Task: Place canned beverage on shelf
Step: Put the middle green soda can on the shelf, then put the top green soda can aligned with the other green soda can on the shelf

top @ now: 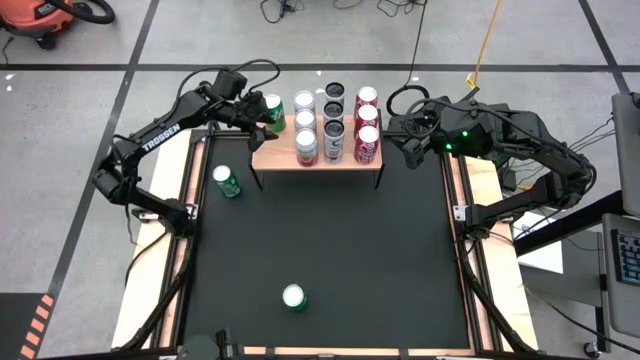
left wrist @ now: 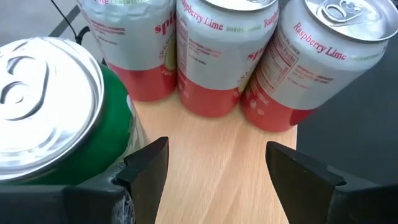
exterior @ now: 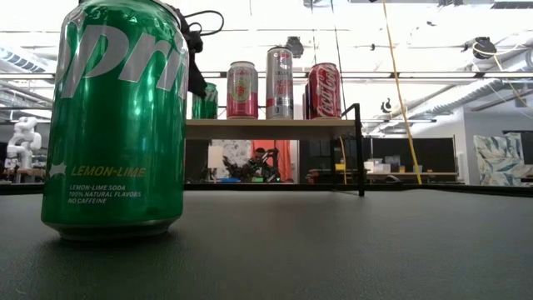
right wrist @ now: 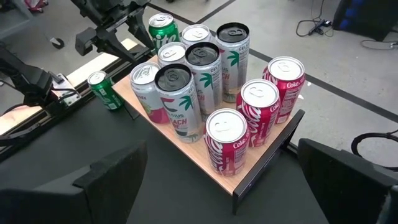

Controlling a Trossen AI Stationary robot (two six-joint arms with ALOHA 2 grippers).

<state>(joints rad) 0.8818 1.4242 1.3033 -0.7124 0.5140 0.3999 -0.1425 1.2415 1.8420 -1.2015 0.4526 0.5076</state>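
At the table's six o'clock edge a green can point(top: 293, 297) stood alone; another green can point(top: 226, 181) stood at about ten o'clock on the black table point(top: 330, 260), beside the shelf point(top: 318, 156). Farther back, the shelf held rows of silver, black-topped and red cans. At its nine o'clock end stood a third green can point(top: 271, 108), beside the left gripper point(left wrist: 211, 162), whose fingers were spread with nothing between them. At three o'clock of the shelf the right gripper point(right wrist: 224, 180) hung, fingers wide apart.

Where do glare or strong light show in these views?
Low view: bright ceiling lights wash out the room above the shelf. Left wrist view: the green can glares white on its lid. High view: even light, no hard shadow on the black table.
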